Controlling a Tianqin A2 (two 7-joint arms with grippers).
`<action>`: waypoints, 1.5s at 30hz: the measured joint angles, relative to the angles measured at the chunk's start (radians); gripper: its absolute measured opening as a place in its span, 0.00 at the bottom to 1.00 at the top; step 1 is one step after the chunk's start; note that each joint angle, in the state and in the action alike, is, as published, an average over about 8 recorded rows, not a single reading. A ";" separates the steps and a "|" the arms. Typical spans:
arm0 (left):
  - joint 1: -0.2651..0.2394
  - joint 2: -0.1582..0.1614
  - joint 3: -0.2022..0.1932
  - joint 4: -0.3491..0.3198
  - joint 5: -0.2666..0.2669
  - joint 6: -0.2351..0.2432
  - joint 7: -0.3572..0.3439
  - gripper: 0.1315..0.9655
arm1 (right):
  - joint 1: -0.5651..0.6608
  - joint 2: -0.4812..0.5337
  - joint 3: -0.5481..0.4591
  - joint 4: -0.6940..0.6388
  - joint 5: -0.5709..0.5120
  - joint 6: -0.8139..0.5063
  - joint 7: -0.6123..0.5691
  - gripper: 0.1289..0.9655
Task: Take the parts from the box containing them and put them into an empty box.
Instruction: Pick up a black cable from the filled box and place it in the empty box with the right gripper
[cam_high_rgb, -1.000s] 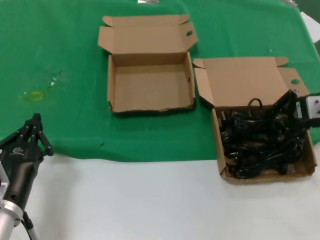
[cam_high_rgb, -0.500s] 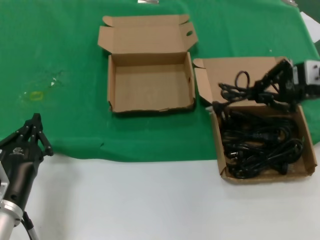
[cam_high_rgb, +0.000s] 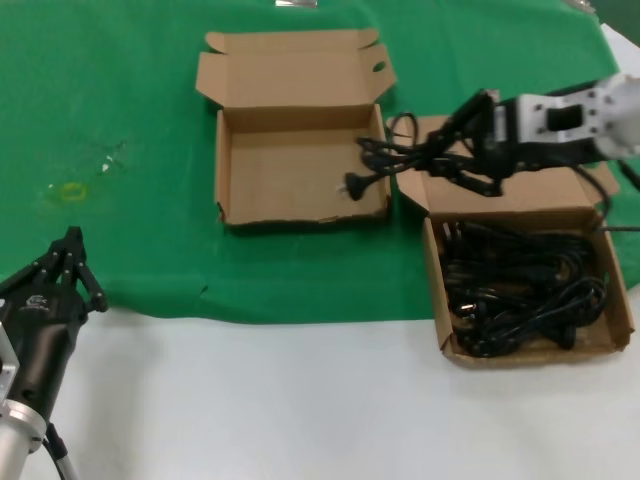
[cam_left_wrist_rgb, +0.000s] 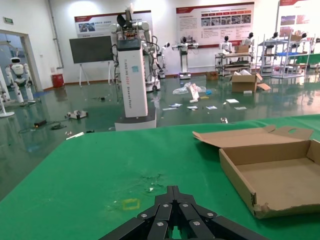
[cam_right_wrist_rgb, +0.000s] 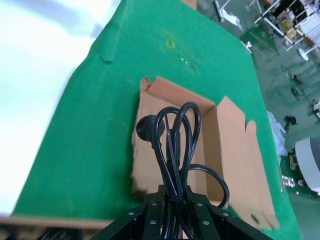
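- The main risk, as I judge it, is the carried cord bundle (cam_high_rgb: 400, 155) catching on the right wall of the empty box (cam_high_rgb: 300, 215). Its loops and a plug hang low over that wall, and the trailing end could snag the cardboard and drag the box.
- A second risk is a release too near that wall. Part of the bundle is over the box floor, but the rest hangs outside toward the full box (cam_high_rgb: 445, 300), so it could drape over the edge or slide out onto the green cloth (cam_high_rgb: 120, 90).
- The bundle could also slip, since it is pinched only at one tied spot and the loops dangle free.
- The right claw (cam_high_rgb: 470, 135) is in the air over the raised flap of the full box, between the two boxes. It is clenched on the cord bundle: in the right wrist view the fingers (cam_right_wrist_rgb: 150, 212) close tight round the gathered strands (cam_right_wrist_rgb: 172, 145).
- The remaining cords (cam_high_rgb: 520, 295) lie heaped in the full box at the near right of the table (cam_high_rgb: 300, 400).
- The left claw (cam_high_rgb: 62, 268) is parked at the near left edge, clenched with fingertips together, holding nothing.
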 joint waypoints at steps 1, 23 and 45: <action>0.000 0.000 0.000 0.000 0.000 0.000 0.000 0.01 | 0.005 -0.017 -0.003 -0.017 0.000 0.008 -0.009 0.10; 0.000 0.000 0.000 0.000 0.000 0.000 0.000 0.01 | 0.243 -0.428 0.032 -0.765 0.075 0.202 -0.462 0.10; 0.000 0.000 0.000 0.000 0.000 0.000 0.000 0.01 | 0.274 -0.546 0.106 -0.995 0.124 0.410 -0.632 0.10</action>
